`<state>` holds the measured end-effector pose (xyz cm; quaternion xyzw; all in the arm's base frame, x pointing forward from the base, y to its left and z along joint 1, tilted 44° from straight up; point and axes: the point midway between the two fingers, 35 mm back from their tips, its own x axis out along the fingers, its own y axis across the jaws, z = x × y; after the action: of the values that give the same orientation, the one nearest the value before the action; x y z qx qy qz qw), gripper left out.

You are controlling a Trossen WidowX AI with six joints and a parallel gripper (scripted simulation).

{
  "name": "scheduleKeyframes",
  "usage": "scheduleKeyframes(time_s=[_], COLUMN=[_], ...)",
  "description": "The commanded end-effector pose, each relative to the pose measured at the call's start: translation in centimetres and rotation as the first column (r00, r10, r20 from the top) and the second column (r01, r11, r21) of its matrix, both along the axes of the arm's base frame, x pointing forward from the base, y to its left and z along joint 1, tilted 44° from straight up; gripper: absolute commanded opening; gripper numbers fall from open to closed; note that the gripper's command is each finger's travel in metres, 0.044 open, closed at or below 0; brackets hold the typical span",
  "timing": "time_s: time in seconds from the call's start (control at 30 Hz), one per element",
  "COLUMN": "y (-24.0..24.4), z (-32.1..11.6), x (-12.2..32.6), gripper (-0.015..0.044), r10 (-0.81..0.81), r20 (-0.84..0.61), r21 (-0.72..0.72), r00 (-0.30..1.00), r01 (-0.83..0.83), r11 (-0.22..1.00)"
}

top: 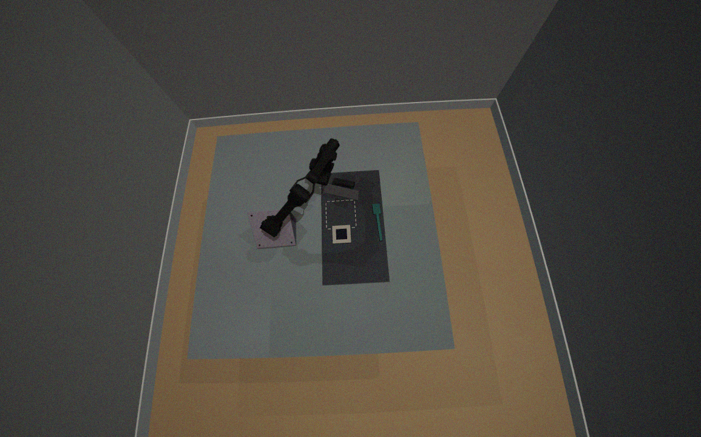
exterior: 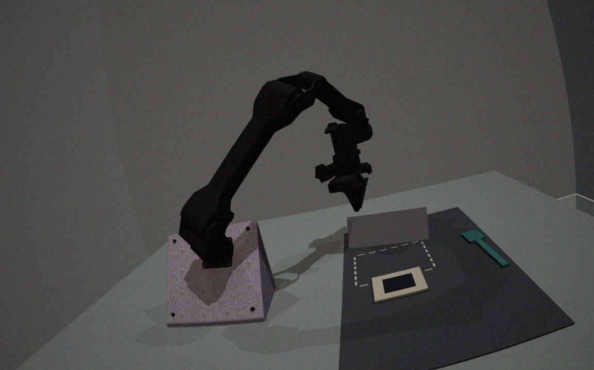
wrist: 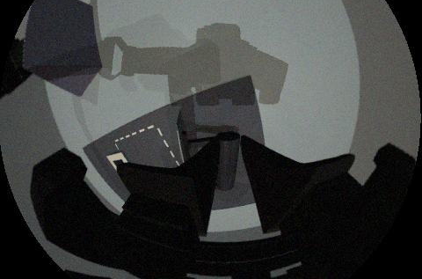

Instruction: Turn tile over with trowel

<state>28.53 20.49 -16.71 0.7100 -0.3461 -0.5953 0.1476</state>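
The pale tile (top: 336, 240) (exterior: 378, 293) (wrist: 113, 156) lies flat on the mat (top: 355, 266) (exterior: 381, 335), dark square up. It overlaps the near edge of the dashed outline (top: 325, 214) (exterior: 355, 271) (wrist: 164, 134); most of it lies outside. The teal tool (top: 378, 217) (exterior: 485, 246), with a flat blade and thin handle, is not the small trowel. It lies on the mat's right side, well away from the gripper. My gripper (top: 324, 181) (exterior: 357, 209) (wrist: 230, 140) points down, its fingers a little apart and seemingly empty, above the mat's back left part.
The small trowel's grey blade (top: 340, 192) (exterior: 389, 228) leans upright behind the outline. Its dark handle (top: 343, 182) (wrist: 227, 165) is behind it, low under my fingertips; the exact gap is unclear. The speckled arm base (top: 282, 239) (exterior: 239, 294) stands left of the mat.
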Motion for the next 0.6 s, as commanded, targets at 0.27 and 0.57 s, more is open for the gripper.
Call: scheduleKeyframes(time_s=[0.27, 0.57], y=[-2.1, -2.9], z=[0.4, 0.7], x=[-0.4, -0.7], gripper=[0.01, 0.01], r10=[0.001, 0.003], r20=[-0.002, -0.003], r21=[-0.005, -0.005], r00=[1.0, 1.0], r01=[-0.001, -0.003], r11=[1.0, 1.0])
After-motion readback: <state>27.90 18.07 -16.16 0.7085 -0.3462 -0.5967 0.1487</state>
